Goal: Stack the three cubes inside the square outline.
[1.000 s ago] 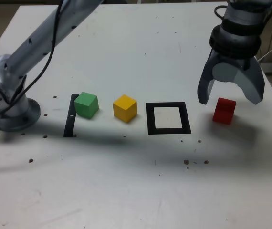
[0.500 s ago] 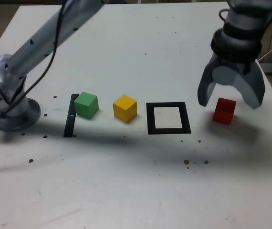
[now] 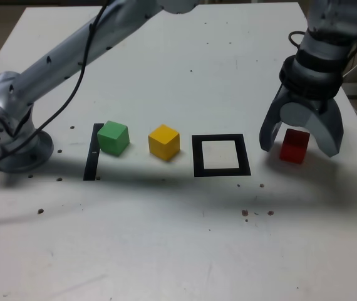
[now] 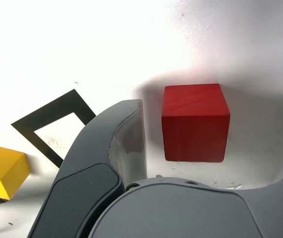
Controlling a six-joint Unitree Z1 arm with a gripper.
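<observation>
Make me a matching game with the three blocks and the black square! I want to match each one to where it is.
Things:
1. red cube
2. yellow cube
3. green cube
4. square outline

Places, in the exterior view:
A. beside the narrow black strip
B. flat on the table, nothing inside it
C. between the open jaws of the gripper
D. just left of the square outline

Pairs: 1-C, 2-D, 3-A, 4-B

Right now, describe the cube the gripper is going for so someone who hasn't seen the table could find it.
Find the black square outline on the white table. On its right in the exterior view, between the open gripper's jaws, sits the red cube, the only red one.
</observation>
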